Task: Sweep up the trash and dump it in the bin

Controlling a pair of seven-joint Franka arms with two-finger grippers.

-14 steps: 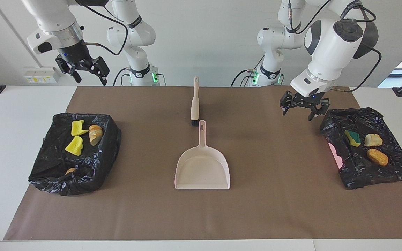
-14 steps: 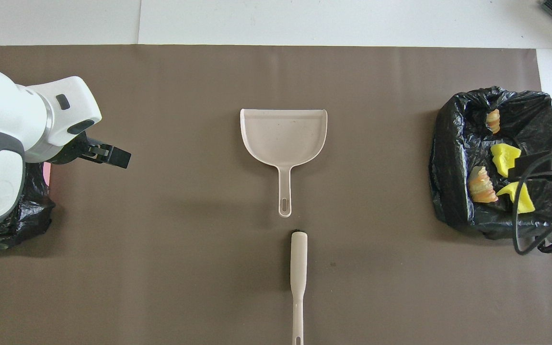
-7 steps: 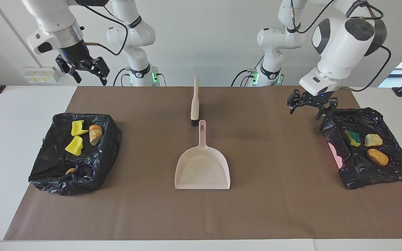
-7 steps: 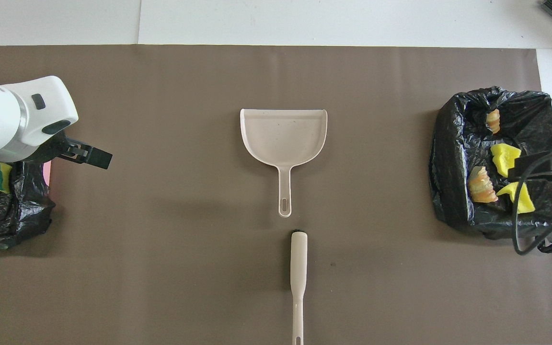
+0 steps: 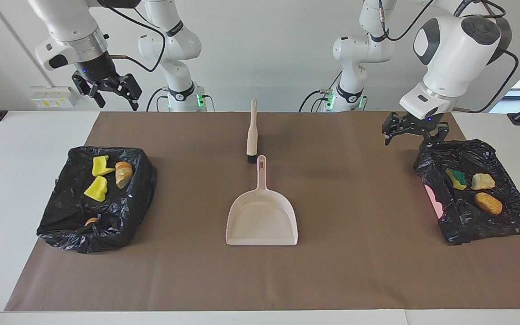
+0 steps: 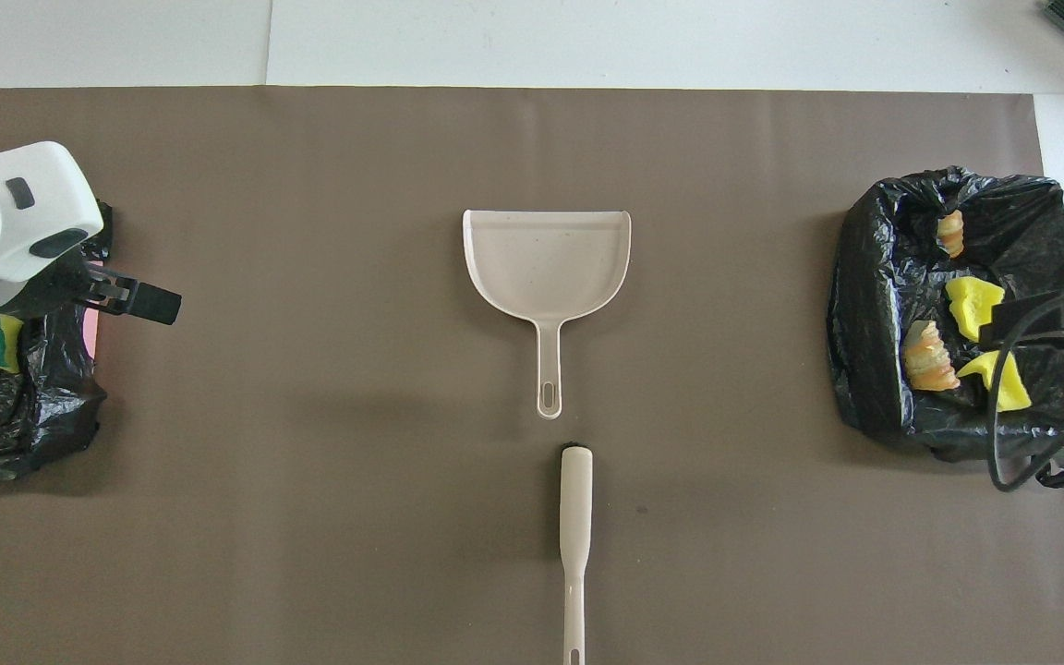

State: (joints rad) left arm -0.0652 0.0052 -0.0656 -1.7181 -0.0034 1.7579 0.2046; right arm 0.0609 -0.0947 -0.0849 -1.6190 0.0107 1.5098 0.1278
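- Left gripper [image 5: 413,133], fingers spread, empty, hangs over edge of bin bag [image 5: 476,194] at left arm's end, well above the plastic.
- Right gripper [image 5: 109,92], spread, empty, waits high over the other bin.
- Dustpan [image 5: 262,219] & brush [image 5: 252,131] lie mid-table.

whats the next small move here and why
Probably none beyond parking the arms: all the trash sits in the two black-bagged bins, the dustpan lies empty mid-mat with the brush beside its handle. The left gripper hangs open over the mat by its bin's edge, the right gripper waits open high over its bin. I'd lift the left arm clear.
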